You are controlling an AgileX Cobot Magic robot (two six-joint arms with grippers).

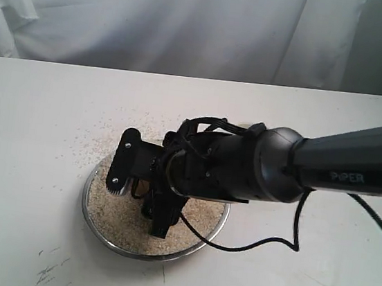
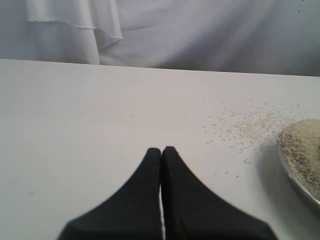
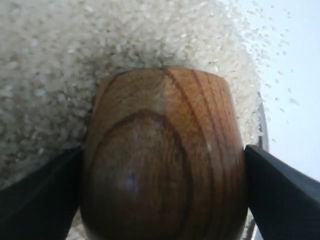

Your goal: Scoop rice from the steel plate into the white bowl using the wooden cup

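Note:
The steel plate (image 1: 129,250) lies on the white table, heaped with rice (image 1: 109,210). My right gripper (image 1: 138,203) hangs over it, the arm reaching in from the right. In the right wrist view, the right gripper (image 3: 163,149) is shut on the wooden cup (image 3: 165,155), one black finger (image 3: 40,195) on each side. The cup is tipped with its rim pushed into the rice (image 3: 75,60). My left gripper (image 2: 161,150) is shut on nothing above bare table, beside the plate (image 2: 295,180). The white bowl is hidden or out of view.
Loose grains (image 1: 101,139) are scattered on the table behind the plate, also seen as spilled grains (image 2: 250,122) in the left wrist view. A black cable (image 1: 262,242) loops from the right arm onto the table. A white curtain (image 1: 191,24) hangs behind the table's far edge.

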